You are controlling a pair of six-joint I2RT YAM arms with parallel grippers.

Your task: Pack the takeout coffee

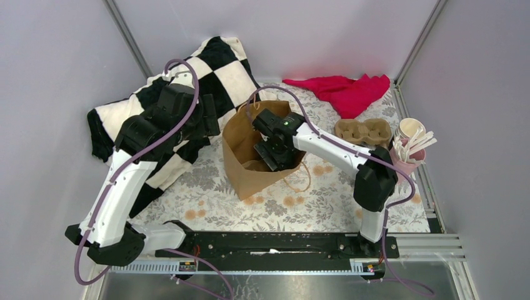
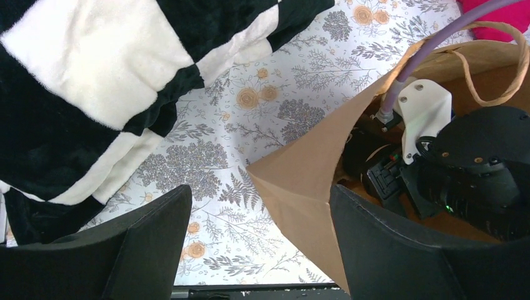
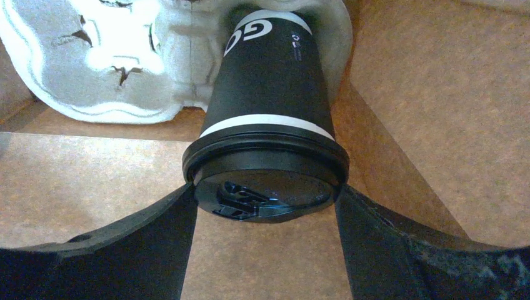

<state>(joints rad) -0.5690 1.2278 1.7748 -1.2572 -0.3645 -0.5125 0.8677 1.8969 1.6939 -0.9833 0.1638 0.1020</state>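
Black coffee cup [image 3: 269, 94] located down inside brown paper bag [image 1: 250, 178], base seated in a pocket of pale moulded pulp tray [image 3: 94, 62] on the bag floor. Seeing right gripper [image 3: 265, 190] deep in the bag mouth, fingers [image 3: 125, 244] pinching the cup's lid [image 3: 262, 165] from both sides, against the rim.

Seeing left gripper [image 2: 259, 197] spread wide, held in the air left of the bag, above the blanket's edge, not clamped.

In the way: bag walls close around the right wrist, purple cable [image 2: 431, 50] across the rim, rope handle [image 2: 494, 62] just beside it.

Around the bag:
- black-and-white checkered blanket [image 1: 222, 59] bunched left and behind, under the left arm
- red cloth [image 1: 340, 90] behind
- empty cardboard cup carrier [image 1: 362, 131] to the right
- further right, white paper cup [image 1: 411, 129] just beside pink cup of wooden stirrers [image 1: 409, 164]
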